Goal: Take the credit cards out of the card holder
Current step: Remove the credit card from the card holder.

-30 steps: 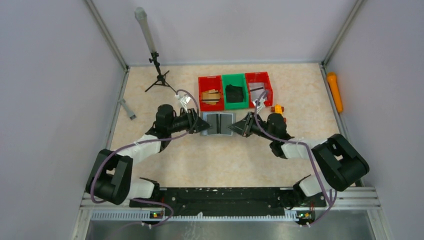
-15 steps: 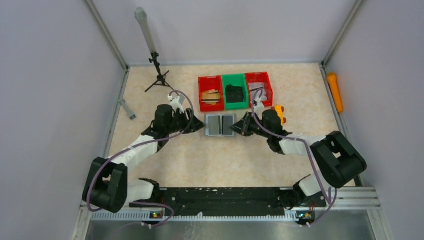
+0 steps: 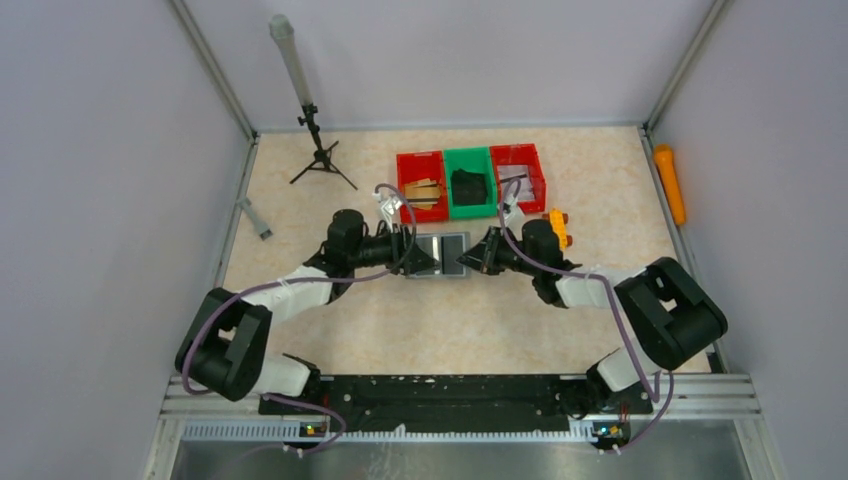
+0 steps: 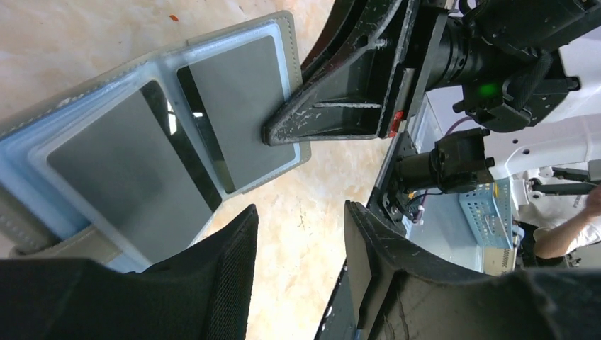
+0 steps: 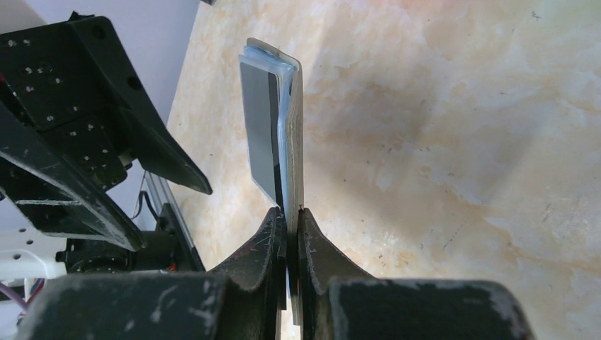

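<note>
The grey card holder [image 3: 452,252] is held open above the table between my two grippers. In the left wrist view its silvery-blue pockets [image 4: 170,64] hold two grey credit cards, one in the near half [image 4: 120,170] and one in the far half [image 4: 248,106]. My right gripper [image 3: 470,258] is shut on the holder's right edge [image 5: 293,212]; the holder shows edge-on there [image 5: 296,142]. My left gripper [image 3: 418,258] is open at the holder's left half [image 4: 299,211], one finger [image 4: 212,283] over its near edge, holding nothing.
Three bins stand behind the holder: red [image 3: 421,186], green [image 3: 469,200] with a black boxy object [image 3: 468,184], red [image 3: 518,175]. A small orange object [image 3: 556,218] sits by the right arm. A tripod [image 3: 318,150] stands back left; an orange cylinder [image 3: 669,182] lies by the right wall.
My left gripper drew back to the left off the holder, then came back right over its left half. My right gripper stayed shut on the right edge.
</note>
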